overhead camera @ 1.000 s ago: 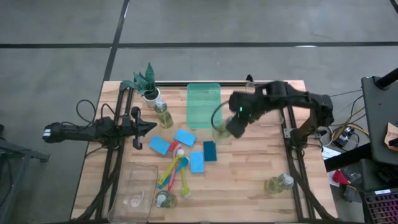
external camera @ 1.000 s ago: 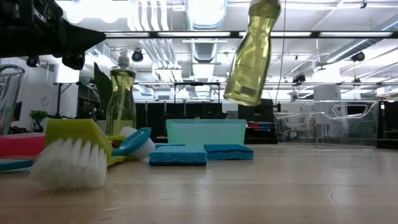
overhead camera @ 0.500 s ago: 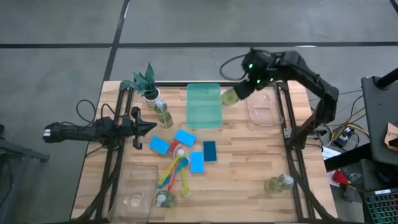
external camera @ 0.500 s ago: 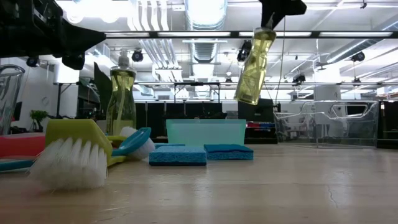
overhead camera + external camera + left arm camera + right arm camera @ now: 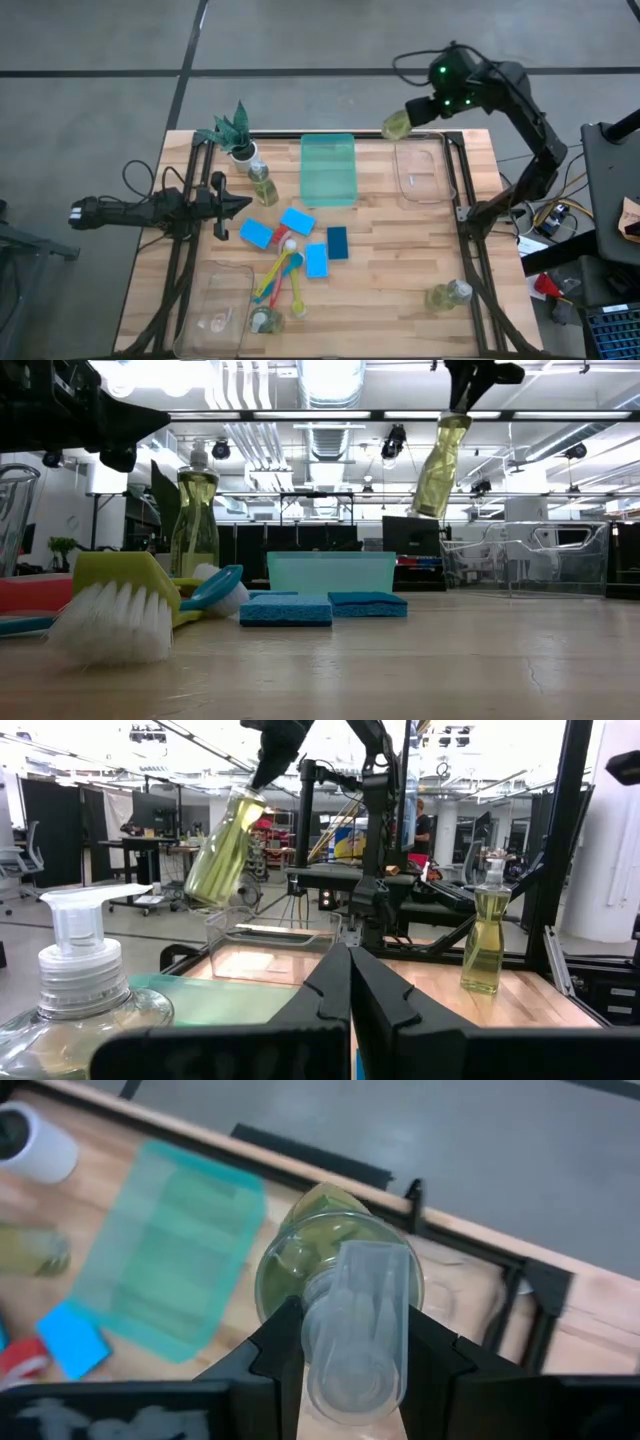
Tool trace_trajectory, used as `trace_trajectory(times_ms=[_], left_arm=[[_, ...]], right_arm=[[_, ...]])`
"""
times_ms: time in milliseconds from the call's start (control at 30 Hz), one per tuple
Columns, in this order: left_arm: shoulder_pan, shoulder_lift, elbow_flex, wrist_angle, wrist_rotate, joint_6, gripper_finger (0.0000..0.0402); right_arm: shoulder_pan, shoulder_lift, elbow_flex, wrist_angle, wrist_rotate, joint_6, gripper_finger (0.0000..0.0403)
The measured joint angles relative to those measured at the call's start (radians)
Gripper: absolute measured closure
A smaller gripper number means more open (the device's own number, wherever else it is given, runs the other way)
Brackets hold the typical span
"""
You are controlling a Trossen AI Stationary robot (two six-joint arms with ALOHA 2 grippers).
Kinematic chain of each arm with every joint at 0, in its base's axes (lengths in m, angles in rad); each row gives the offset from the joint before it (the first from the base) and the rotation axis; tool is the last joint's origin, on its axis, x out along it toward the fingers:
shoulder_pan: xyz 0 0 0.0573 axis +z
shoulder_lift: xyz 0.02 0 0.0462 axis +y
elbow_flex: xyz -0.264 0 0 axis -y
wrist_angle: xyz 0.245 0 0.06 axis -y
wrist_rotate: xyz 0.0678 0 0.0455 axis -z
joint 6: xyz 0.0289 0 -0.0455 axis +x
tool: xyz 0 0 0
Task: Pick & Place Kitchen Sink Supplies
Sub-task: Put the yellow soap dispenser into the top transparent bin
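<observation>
Midway, the right gripper (image 5: 428, 107) is clamping a soap bottle (image 5: 397, 124) by its pump, hanging below it over the clear tray (image 5: 421, 186), while sponges (image 5: 257, 233), brushes (image 5: 280, 275) and other bottles (image 5: 449, 295) are awaiting sorting.

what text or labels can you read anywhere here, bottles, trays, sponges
None can be read.
The soap bottle held by the right gripper shows no label.
The standing soap bottle shows no print.
The green tray and blue sponges are plain.
Background screens in the left wrist view are too blurred.
</observation>
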Motion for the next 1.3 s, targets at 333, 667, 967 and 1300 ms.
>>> trace_trajectory(times_ms=[333,667,967,1300], left_arm=[[0.0,0.0,0.0,0.0,0.0,0.0,0.0399],[0.0,0.0,0.0,0.0,0.0,0.0,0.0399],[0.0,0.0,0.0,0.0,0.0,0.0,0.0399],[0.0,0.0,0.0,0.0,0.0,0.0,0.0399]], right_arm=[[-0.084,-0.077,-0.128,0.0,0.002,-0.004,0.0294],[-0.135,-0.132,-0.329,0.001,-0.035,-0.013,0.0294],[-0.186,-0.133,-0.47,0.002,-0.034,-0.029,0.0294],[-0.229,-0.093,-0.503,0.004,-0.033,-0.052,0.0294]])
